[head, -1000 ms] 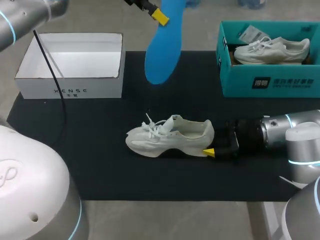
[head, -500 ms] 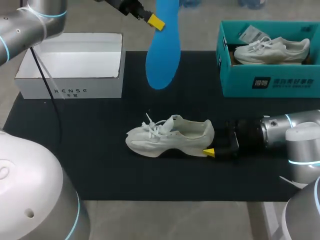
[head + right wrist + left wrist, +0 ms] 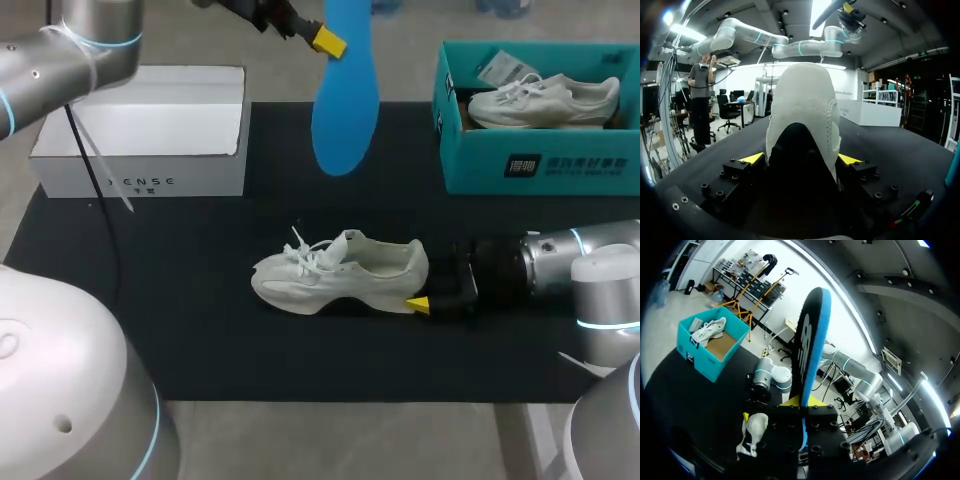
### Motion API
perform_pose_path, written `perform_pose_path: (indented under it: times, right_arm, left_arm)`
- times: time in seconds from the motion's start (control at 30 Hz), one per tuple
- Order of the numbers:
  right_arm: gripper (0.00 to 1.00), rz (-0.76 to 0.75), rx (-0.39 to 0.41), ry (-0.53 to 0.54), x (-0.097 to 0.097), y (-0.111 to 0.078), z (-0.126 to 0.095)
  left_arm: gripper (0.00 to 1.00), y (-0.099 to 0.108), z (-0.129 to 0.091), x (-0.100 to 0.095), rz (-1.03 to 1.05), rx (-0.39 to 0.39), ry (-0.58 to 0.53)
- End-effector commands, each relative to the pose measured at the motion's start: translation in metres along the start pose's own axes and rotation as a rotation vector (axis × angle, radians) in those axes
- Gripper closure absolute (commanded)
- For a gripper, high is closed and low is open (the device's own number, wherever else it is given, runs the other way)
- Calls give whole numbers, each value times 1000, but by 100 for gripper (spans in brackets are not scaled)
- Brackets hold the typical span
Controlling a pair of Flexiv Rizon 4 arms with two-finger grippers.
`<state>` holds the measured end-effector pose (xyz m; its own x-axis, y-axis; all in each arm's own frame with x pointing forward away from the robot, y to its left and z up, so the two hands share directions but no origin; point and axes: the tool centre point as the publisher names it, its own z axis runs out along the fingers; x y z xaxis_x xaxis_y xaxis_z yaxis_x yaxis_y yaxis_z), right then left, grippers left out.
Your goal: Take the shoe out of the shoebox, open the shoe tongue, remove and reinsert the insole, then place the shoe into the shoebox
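Black matting covers the desk (image 3: 200, 330); the white shoe (image 3: 340, 272) lies mid-mat, out of the white shoebox (image 3: 140, 130), its heel clamped in the right jaws. The left jaws pinch the blue insole (image 3: 345, 110) aloft beyond it. Removal looks done; reinsertion and boxing remain.

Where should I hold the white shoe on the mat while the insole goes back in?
Grip the heel from behind, a finger each side, where the right gripper sits. The shoe stands on its sole, heel toward that arm, opening left free on top.
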<state>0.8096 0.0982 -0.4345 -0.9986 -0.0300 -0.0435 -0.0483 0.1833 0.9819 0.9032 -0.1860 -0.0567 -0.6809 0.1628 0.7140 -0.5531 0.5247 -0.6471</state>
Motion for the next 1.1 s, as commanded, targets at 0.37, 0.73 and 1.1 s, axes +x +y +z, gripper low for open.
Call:
perform_pose_path:
  times: [0.37, 0.73, 1.1]
  right_arm:
    - [0, -7, 24, -15, 5, 10, -9]
    - [0, 74, 240, -31, 25, 46, -39]
    - [0, 171, 714, -40, 25, 94, -49]
  left_arm:
    - [100, -5, -3, -5, 0, -19, 15]
    - [100, -5, -3, -5, 0, -19, 15]
    - [100, -5, -3, -5, 0, -19, 15]
